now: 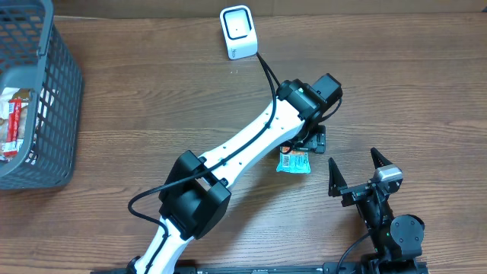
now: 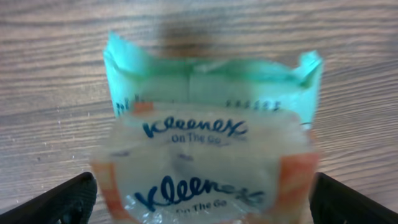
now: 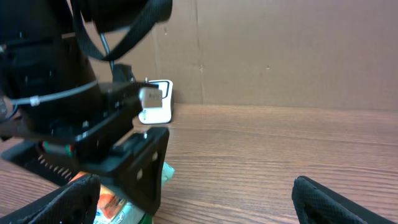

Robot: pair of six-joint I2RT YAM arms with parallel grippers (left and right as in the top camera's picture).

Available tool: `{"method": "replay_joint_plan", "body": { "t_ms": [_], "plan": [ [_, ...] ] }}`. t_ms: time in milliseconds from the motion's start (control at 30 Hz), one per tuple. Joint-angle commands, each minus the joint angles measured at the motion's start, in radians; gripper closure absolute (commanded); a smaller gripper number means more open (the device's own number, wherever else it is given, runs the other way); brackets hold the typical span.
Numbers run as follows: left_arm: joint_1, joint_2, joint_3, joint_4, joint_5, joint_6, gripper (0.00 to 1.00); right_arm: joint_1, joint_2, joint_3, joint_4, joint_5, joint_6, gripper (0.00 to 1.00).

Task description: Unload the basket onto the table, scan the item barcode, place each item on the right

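Note:
The item is a small Kleenex tissue pack [image 1: 293, 162], green and orange, lying flat on the wooden table. My left gripper [image 1: 308, 141] hangs just over its far end, open. In the left wrist view the pack [image 2: 208, 124] fills the space between the spread fingers [image 2: 62, 202], and I cannot tell whether they touch it. The white barcode scanner [image 1: 238, 32] stands at the back of the table. My right gripper [image 1: 358, 173] is open near the front edge, right of the pack, with nothing in it. The right wrist view shows the pack [image 3: 115, 208] under the left arm's gripper [image 3: 134, 162].
A grey wire basket [image 1: 53, 99] holding packaged goods stands at the left edge. The scanner [image 3: 157, 102] stands before a brown cardboard wall [image 3: 280, 50] at the back. A black cable [image 1: 266, 72] runs along the left arm.

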Motion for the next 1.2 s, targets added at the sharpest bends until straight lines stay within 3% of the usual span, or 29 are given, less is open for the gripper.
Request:
{"method": "replay_joint_plan", "body": {
  "t_ms": [0,333,367,500,767,833,933,1167],
  "plan": [
    [0.01,-0.023,0.07,-0.008,0.008,0.039,0.0,-0.004,-0.008,-0.011,0.003,0.005,0.003,0.0],
    [0.015,-0.023,0.191,-0.086,0.0,0.057,0.03,-0.004,-0.008,-0.011,0.003,0.005,0.003,0.0],
    [0.016,-0.023,0.196,-0.092,0.0,0.058,0.07,-0.004,-0.008,-0.011,0.003,0.005,0.003,0.0],
    [0.017,-0.023,0.195,-0.1,0.029,0.111,0.47,-0.004,-0.008,-0.011,0.003,0.005,0.003,0.0],
    [0.014,-0.023,0.191,-0.103,0.08,0.145,0.5,-0.004,-0.008,-0.011,0.003,0.005,0.003,0.0],
    [0.013,-0.023,0.191,-0.103,0.078,0.125,0.53,-0.004,-0.008,-0.011,0.003,0.005,0.003,0.0],
    [0.008,-0.023,0.191,-0.097,0.063,0.106,0.68,-0.004,-0.008,-0.011,0.003,0.005,0.003,0.0],
    [-0.014,-0.023,0.192,-0.101,-0.018,0.075,0.7,-0.004,-0.008,-0.011,0.003,0.005,0.003,0.0]
  ]
}}
